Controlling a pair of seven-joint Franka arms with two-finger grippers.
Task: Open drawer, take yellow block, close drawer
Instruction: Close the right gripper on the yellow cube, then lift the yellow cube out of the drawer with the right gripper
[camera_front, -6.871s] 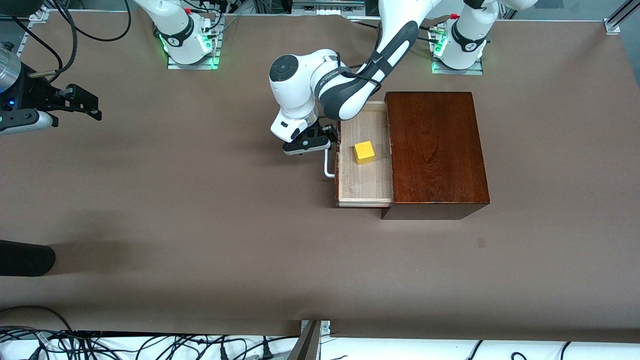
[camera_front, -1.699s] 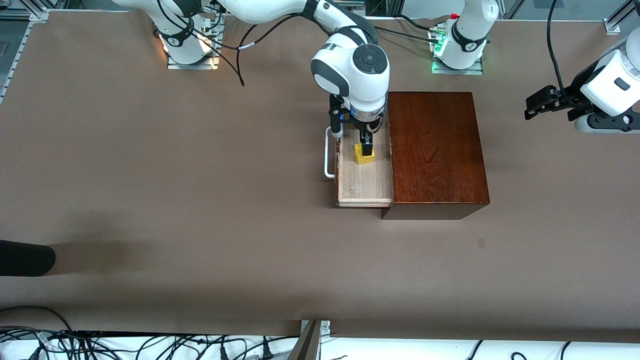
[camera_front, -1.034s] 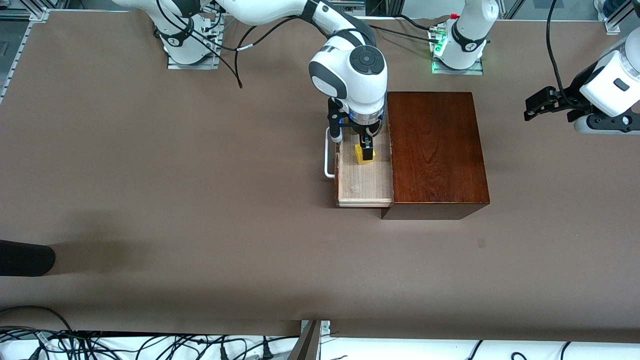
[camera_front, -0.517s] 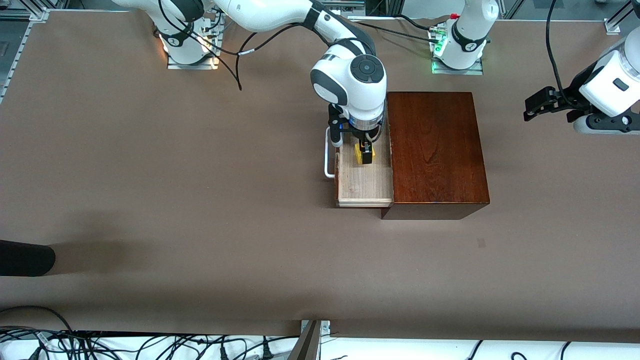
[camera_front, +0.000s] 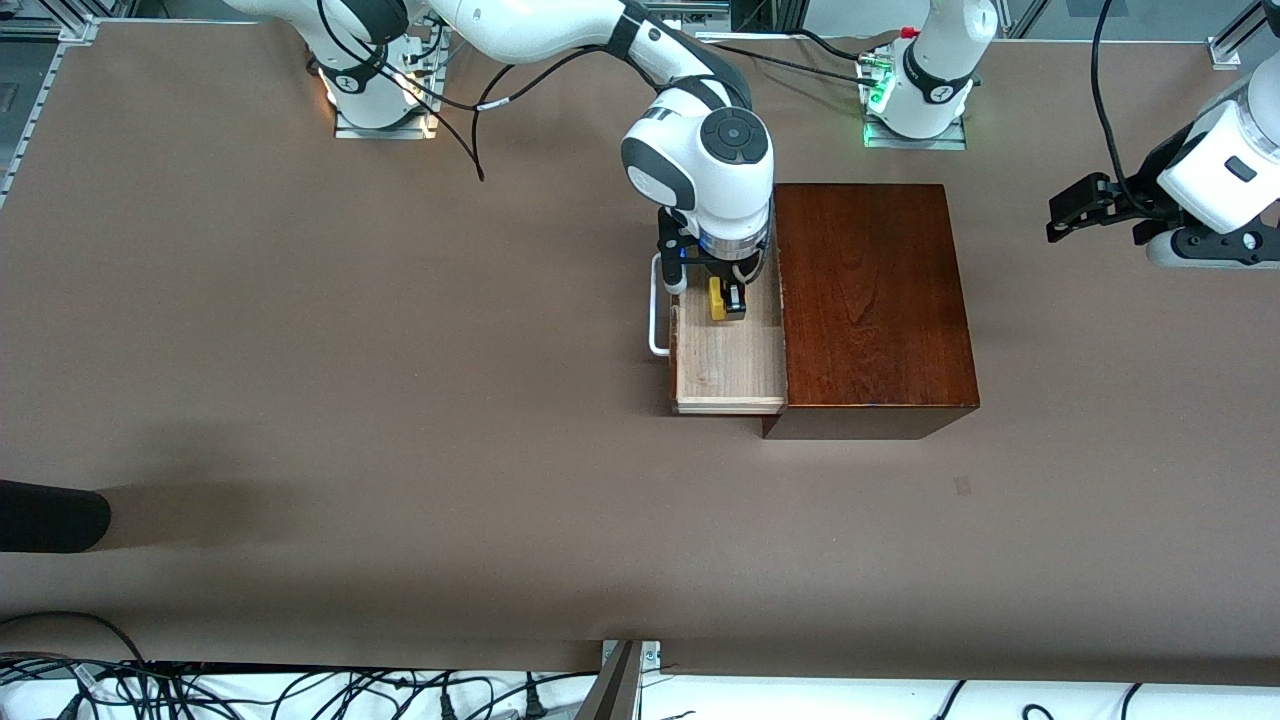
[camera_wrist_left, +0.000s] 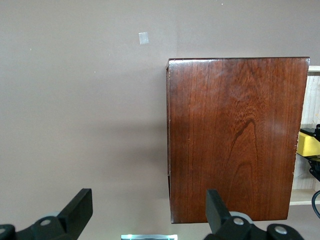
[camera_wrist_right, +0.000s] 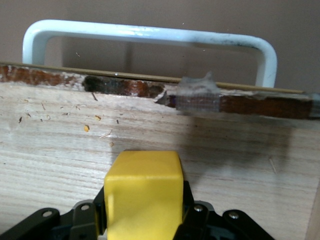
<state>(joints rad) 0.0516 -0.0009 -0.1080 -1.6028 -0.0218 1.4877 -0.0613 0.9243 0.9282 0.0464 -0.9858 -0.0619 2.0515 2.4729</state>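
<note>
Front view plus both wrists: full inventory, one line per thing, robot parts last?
wooden box: 1, glossy dark brown, on the table toward the left arm's end.
drawer: 1, pale wood tray, pulled out of the box.
handle: 1, white loop, on the drawer front.
yellow block: 1, bright yellow, between the right gripper's fingers over the drawer.
table: 1, brown.
right gripper: 1, black, shut on the block.
left gripper: 1, black, open, waiting above the table's end.
</note>
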